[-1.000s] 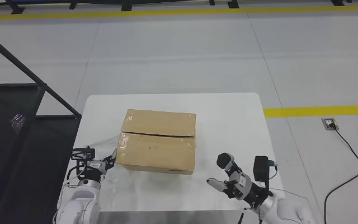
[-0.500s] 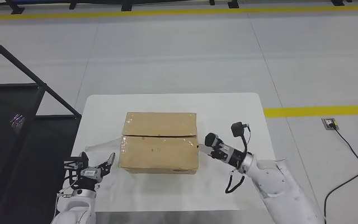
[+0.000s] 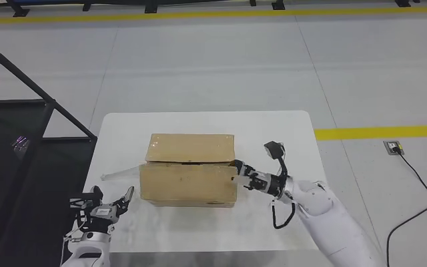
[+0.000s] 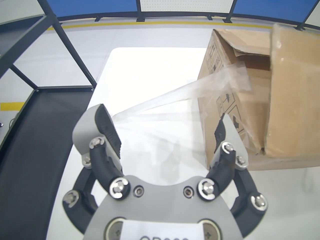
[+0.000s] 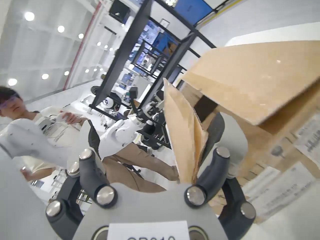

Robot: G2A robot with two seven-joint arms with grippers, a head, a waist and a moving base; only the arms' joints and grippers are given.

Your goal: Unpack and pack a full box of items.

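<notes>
The cardboard box [image 3: 189, 167] sits mid-counter [image 3: 280, 127], its near top flap [image 5: 182, 136] lifted; black handling symbols [image 4: 220, 101] mark its left end and white labels [image 5: 287, 183] its right end, their print too blurred to make out; a clear tape strip [image 4: 175, 93] sticks out from the left end, not touching the left claw [image 4: 162, 116], spread and empty beside the box; the right claw [image 5: 153, 123], spread, straddles the flap's corner; a black rack [image 3: 27, 167] stands left of the counter.
</notes>
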